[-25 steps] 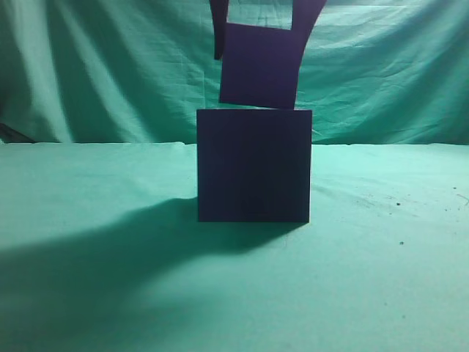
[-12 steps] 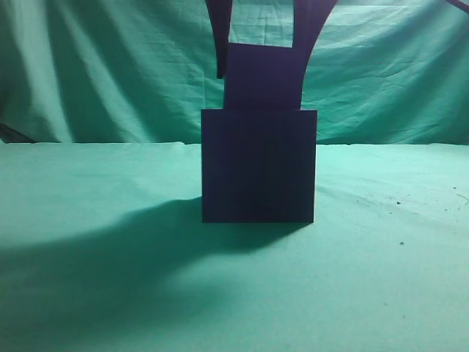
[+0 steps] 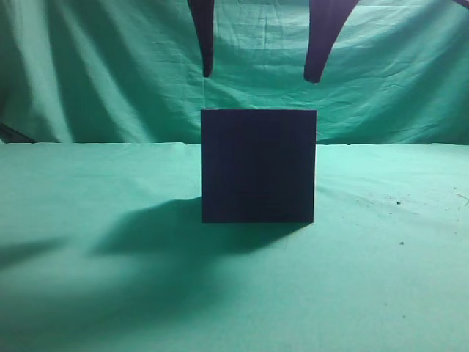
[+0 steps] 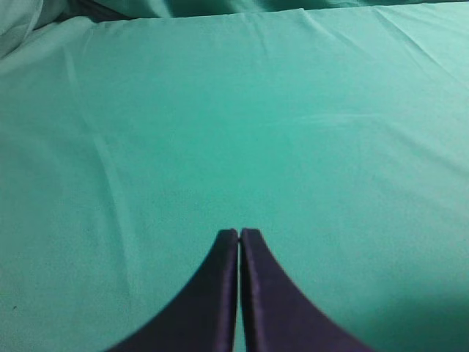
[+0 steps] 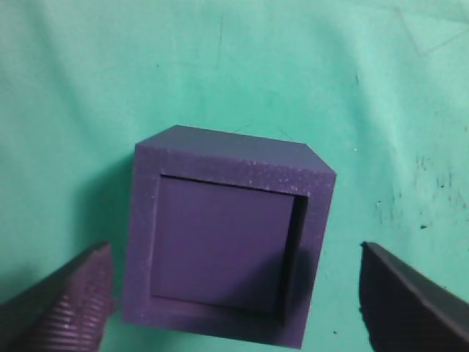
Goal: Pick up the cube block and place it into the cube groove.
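Note:
The cube groove (image 3: 258, 165) is a big dark navy-purple box standing mid-table. In the right wrist view I look down into it (image 5: 315, 213), and the small purple cube block (image 5: 220, 246) sits inside its square opening, with a thin dark gap along its right side. In the exterior view the block is hidden inside the box. My right gripper (image 3: 258, 73) is open and empty, its two fingers spread wide above the box; in the right wrist view its fingertips (image 5: 234, 293) flank the box. My left gripper (image 4: 239, 233) is shut and empty over bare cloth.
A green cloth (image 3: 88, 220) covers the table and hangs as a backdrop behind. A few dark specks (image 3: 399, 203) mark the cloth at the right. The box casts a broad shadow to the front left.
The right gripper lowered the cube block into the box, let go of it, opened wide and rose. The block has dropped out of sight in the exterior view.

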You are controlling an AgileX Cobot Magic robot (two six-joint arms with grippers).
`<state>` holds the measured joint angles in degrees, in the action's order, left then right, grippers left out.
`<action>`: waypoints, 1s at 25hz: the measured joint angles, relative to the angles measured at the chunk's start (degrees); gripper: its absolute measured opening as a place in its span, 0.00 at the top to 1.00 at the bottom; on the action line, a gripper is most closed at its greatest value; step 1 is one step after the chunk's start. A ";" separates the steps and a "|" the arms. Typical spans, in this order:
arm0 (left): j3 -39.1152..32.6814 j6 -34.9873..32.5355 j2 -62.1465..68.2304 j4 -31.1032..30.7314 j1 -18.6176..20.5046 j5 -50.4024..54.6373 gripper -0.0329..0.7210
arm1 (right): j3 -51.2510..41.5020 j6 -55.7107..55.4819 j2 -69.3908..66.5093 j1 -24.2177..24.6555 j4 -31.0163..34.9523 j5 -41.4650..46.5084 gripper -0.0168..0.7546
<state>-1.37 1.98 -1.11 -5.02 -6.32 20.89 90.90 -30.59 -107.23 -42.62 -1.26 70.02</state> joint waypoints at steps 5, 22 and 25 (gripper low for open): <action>0.00 0.00 0.00 0.00 0.00 0.00 0.96 | 2.69 2.58 0.11 0.00 -0.46 0.55 0.23; 0.00 0.00 0.00 0.00 0.00 0.00 0.96 | -9.38 6.86 28.41 0.00 -2.68 1.53 0.98; 0.00 0.00 0.00 0.00 0.00 0.00 0.96 | -15.35 5.95 36.15 0.00 -5.66 1.64 0.98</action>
<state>-1.37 1.98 -1.11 -5.02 -6.32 20.89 75.55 -24.63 -71.08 -42.62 -6.91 71.66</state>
